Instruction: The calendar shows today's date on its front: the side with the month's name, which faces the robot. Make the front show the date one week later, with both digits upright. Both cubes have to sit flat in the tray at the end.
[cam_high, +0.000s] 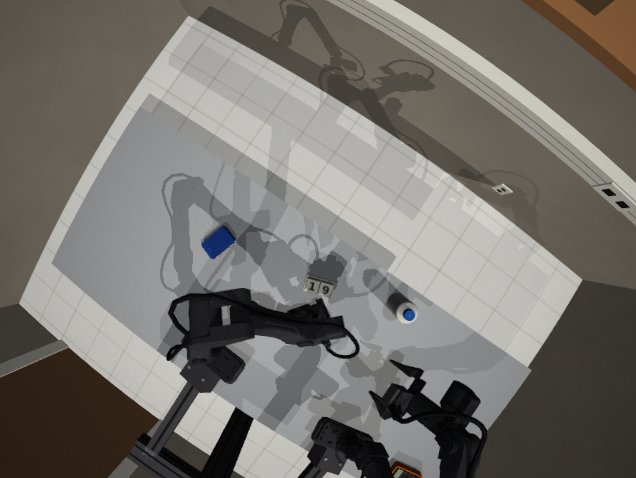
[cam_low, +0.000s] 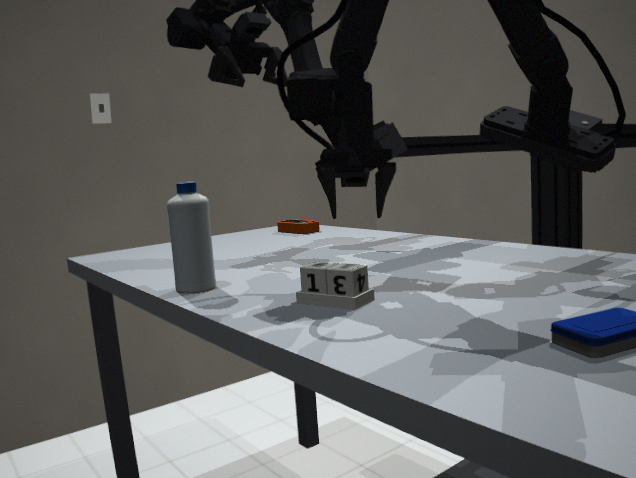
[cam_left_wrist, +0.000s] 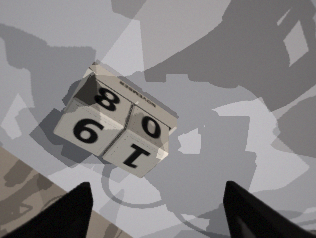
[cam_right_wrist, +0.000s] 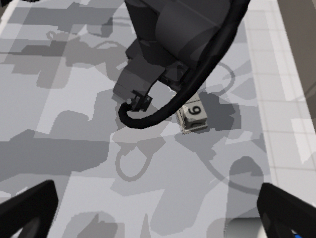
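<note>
Currently, left gripper (cam_high: 321, 303) (cam_low: 356, 215) (cam_left_wrist: 158, 185) part-open, empty, above calendar cubes (cam_high: 318, 286) (cam_low: 334, 279) (cam_left_wrist: 112, 124) (cam_right_wrist: 193, 111). Right gripper (cam_high: 381, 377) (cam_low: 252, 82) (cam_right_wrist: 158, 186) wide open, empty. Both cubes sit in tray (cam_low: 335, 300) (cam_left_wrist: 172, 131) (cam_right_wrist: 187, 131).

The cubes' (cam_high: 319, 287) (cam_low: 334, 280) (cam_left_wrist: 112, 127) (cam_right_wrist: 193, 112) tops read 1 and 9; fronts, 0 and 8.
</note>
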